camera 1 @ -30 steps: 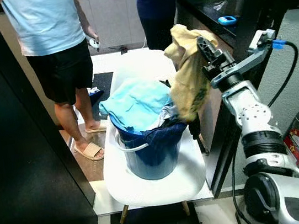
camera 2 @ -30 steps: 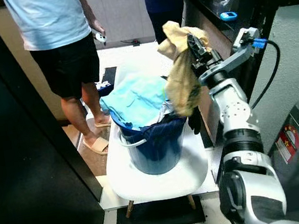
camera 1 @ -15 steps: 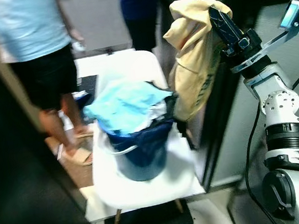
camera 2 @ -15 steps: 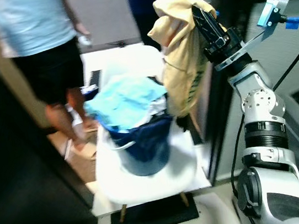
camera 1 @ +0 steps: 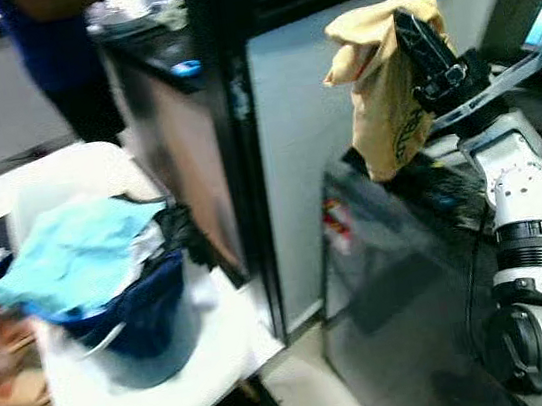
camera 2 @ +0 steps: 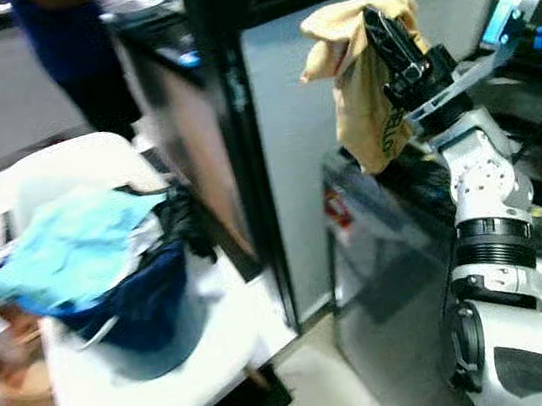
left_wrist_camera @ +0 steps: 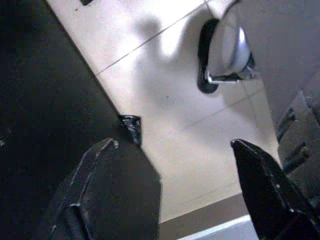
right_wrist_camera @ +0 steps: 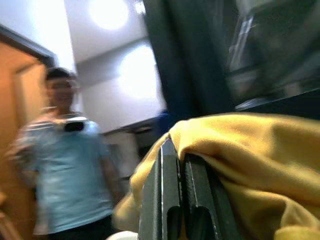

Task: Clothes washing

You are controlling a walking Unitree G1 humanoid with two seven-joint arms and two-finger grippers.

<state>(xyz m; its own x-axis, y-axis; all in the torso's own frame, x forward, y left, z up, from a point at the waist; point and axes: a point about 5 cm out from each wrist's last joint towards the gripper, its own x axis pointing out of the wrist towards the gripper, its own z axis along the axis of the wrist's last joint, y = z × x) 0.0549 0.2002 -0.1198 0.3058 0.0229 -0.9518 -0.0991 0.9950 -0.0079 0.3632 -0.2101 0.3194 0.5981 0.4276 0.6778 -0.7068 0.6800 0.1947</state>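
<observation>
While the right gripper (camera 1: 416,33) pinches a yellow garment (camera 1: 386,96) high above the dark washing machine (camera 1: 402,275), fingers closed on the cloth, the blue bucket (camera 1: 141,322) on the white chair (camera 1: 166,389) holds a light-blue garment (camera 1: 72,256) heaped on top; the left gripper (left_wrist_camera: 175,165) hangs over floor tiles (left_wrist_camera: 170,100), fingers spread, holding nothing.

The cloth (camera 1: 384,86) in the black right claw (camera 1: 416,33) is mustard yellow. Far to its left, a navy bucket (camera 1: 136,323) holds a light blue garment (camera 1: 71,253) on a white chair (camera 1: 167,394).

The right pincer (right_wrist_camera: 179,200), its two black fingers (right_wrist_camera: 162,195) pressed together, clamps a yellow cloth (right_wrist_camera: 250,160) draped over it, as a blurred person in a light blue shirt (right_wrist_camera: 70,170) stands beyond under bright ceiling lights (right_wrist_camera: 107,11).
</observation>
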